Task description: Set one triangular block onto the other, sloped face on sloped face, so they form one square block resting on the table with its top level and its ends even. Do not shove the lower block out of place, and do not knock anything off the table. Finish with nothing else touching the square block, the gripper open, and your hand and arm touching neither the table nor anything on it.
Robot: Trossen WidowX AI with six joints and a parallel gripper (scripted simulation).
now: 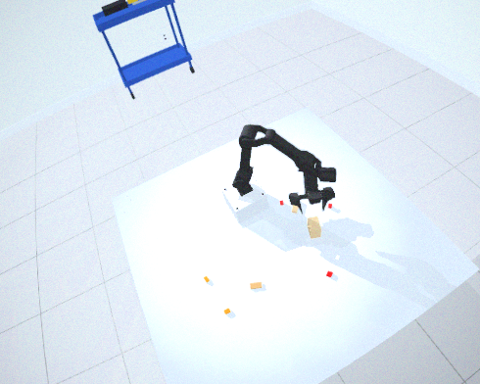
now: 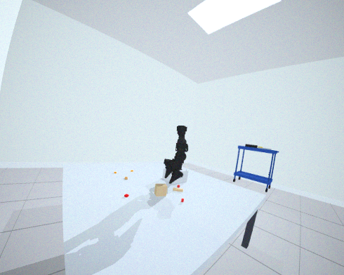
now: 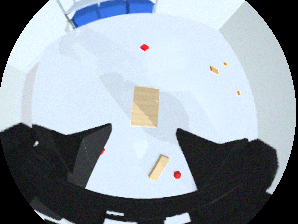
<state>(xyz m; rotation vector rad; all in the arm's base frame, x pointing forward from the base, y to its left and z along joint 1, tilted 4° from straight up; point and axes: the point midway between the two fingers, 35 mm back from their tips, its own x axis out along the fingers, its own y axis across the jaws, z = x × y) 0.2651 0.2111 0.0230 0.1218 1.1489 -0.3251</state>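
Square block (image 1: 314, 227) on table (image 1: 180, 255)

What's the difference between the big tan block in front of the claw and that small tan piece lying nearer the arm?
The big tan block looks like a chunky cube standing on the table; the small tan piece is a thin flat bar lying low. In the wrist view the block sits farther out from the open gripper, while the bar lies closer in and slanted. Both share the same tan colour, rest on the white table, and neither is held.
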